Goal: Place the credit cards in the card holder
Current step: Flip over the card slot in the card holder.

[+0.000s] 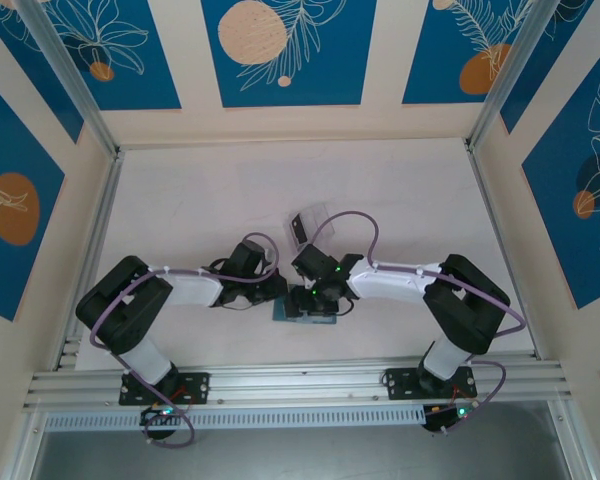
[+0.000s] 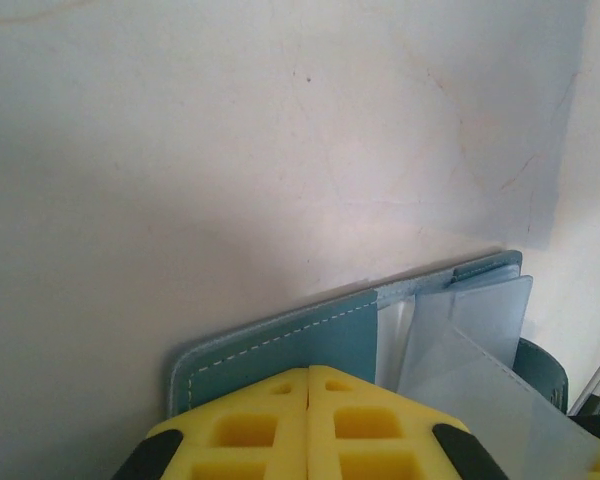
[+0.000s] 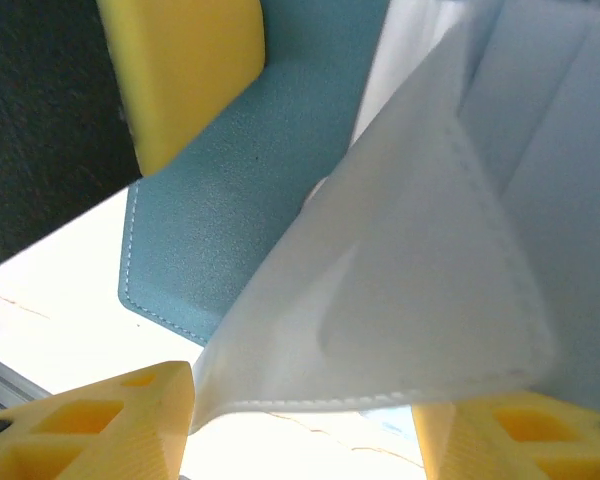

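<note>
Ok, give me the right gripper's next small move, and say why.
Probably back the right gripper off the soft teal folding wallet toward the clear plastic box. Its jaws stand open around a translucent pocket flap, holding no card; the left gripper is shut at the wallet's edge, and a dark card sits at the box.

Pale table (image 1: 200,200): teal card holder (image 2: 280,350) near front, clear box (image 1: 312,222) behind.

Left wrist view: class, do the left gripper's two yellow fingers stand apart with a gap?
No, the left gripper has its yellow fingers closed together, tips at the teal card holder.
</note>
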{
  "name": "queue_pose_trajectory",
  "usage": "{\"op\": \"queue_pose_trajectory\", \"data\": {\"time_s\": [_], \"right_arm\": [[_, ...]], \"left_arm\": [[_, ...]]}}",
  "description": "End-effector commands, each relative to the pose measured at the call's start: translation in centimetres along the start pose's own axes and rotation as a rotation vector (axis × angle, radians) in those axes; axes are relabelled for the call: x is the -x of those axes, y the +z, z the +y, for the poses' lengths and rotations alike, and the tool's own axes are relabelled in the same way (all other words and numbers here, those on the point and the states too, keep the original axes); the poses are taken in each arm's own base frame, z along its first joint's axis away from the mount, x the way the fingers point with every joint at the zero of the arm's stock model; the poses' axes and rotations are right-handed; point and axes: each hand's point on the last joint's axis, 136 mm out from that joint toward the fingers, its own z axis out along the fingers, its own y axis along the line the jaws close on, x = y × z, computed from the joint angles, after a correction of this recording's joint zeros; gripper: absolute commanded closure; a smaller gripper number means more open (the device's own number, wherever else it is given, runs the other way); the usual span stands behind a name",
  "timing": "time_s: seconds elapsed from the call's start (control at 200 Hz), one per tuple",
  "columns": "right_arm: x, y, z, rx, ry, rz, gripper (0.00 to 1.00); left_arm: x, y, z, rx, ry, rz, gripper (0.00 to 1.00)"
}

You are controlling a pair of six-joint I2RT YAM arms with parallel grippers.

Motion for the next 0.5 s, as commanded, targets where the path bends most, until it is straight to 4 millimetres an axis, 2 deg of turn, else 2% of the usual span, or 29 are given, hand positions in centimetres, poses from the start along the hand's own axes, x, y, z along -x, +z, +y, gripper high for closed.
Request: {"op": "queue_pose_trajectory", "data": {"time_s": [0.0, 0.155, 0.335, 0.495], "right_arm": [[-1.0, 0.1, 0.4, 0.014, 0.007, 0.046, 0.39], [0.6, -0.2, 1.6, 0.028, -0.043, 0.013, 0.40], [2.2, -1.0, 3.5, 0.086, -0.107, -0.024, 0.41], [2.9, -0.7, 3.9, 0.103, -0.118, -0.025, 0.41]], "left_arm": [[-4.8, 1.0, 4.7, 0.146, -0.068, 0.152, 0.94], [-4.5, 0.5, 3.3, 0.094, -0.063, 0.151, 0.92], [-3.2, -0.9, 0.2, -0.079, -0.100, 0.139, 0.89], [-1.9, -2.4, 0.0, -0.090, -0.125, 0.098, 0.87]]}}
